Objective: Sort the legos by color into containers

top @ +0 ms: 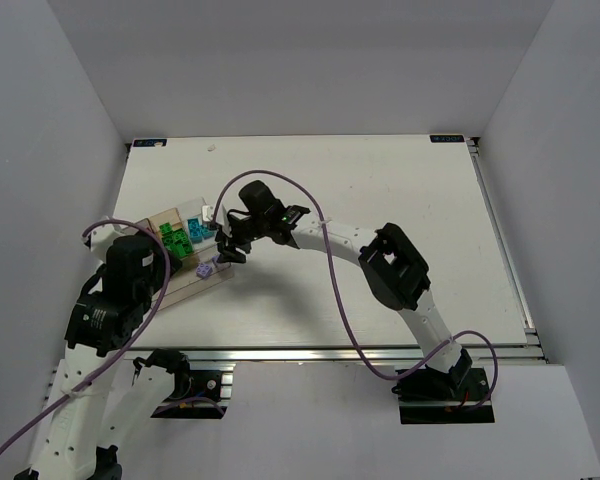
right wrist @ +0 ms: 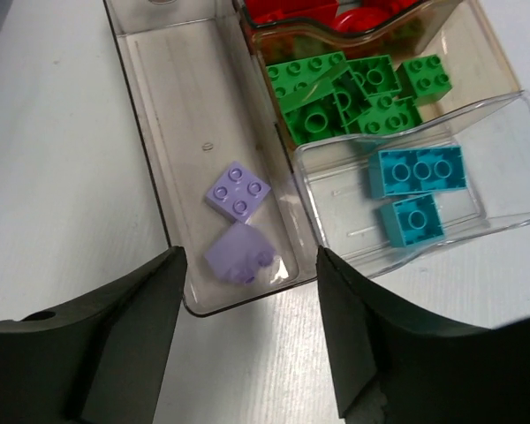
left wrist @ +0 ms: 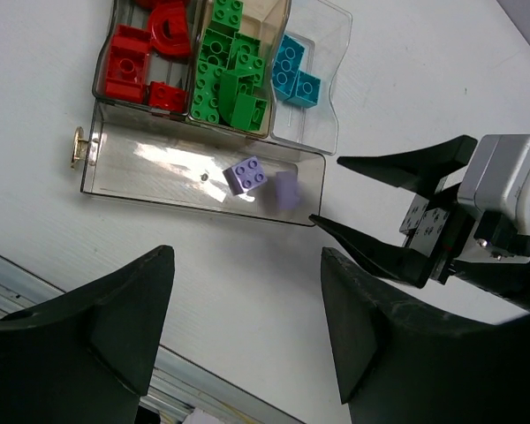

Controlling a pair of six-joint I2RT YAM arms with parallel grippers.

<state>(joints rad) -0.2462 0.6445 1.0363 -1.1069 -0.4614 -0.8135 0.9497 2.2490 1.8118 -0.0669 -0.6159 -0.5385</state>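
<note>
right claw [left wrist: 325, 189] at containers [left wrist: 141, 172] corner, open table [left wrist: 424, 71] beyond

The clear plastic box [right wrist: 181, 97] lies flat in front of me, split into side-by-side compartments. Its long side compartment holds my two light purple bricks. One [right wrist: 238, 193] sits studs up; the other [right wrist: 238, 252] is tipped over just beside it, near the end wall. The green bricks [right wrist: 353, 88] lie heaped at mixed angles in a middle compartment. Next to them, the clearest compartment holds two teal-blue bricks, studs down: a longer one [right wrist: 417, 170] and a shorter one [right wrist: 412, 219], almost touching. The red bricks [left wrist: 141, 57] fill the compartment beyond the green, a rounded red piece [left wrist: 170, 26] among them.
</note>
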